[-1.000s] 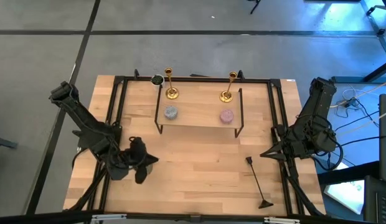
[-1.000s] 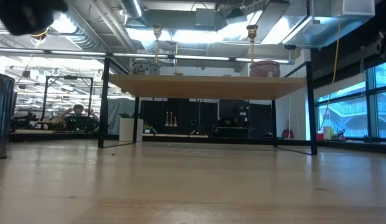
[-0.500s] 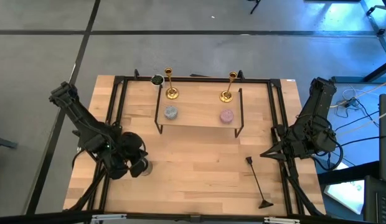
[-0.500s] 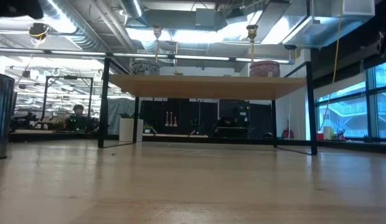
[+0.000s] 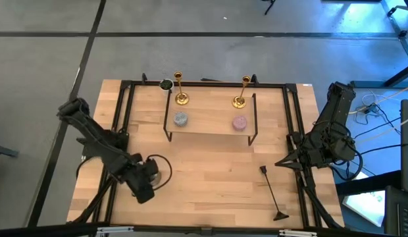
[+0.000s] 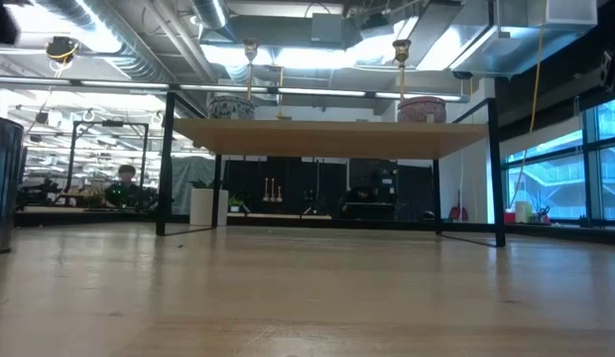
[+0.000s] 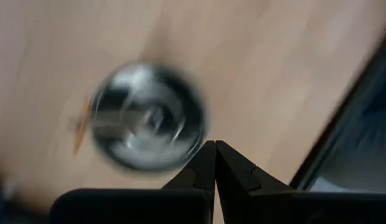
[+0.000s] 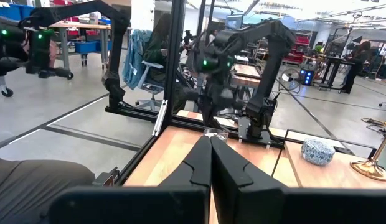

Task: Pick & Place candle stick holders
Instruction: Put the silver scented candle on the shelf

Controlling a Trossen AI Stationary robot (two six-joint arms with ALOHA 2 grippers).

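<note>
My left gripper (image 5: 146, 186) has swung nearer, jaws shut and empty; both holders (image 5: 180, 89) stay untouched on the far shelf (image 5: 207, 124).

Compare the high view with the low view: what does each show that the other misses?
Only the high view shows both arms: the left gripper shut over the near-left table, beside a silver tin, and the right gripper shut at the right edge. It also shows a black tool. Only the low view shows the room behind. Both show the raised shelf, two candle stick holders and two candles.
</note>
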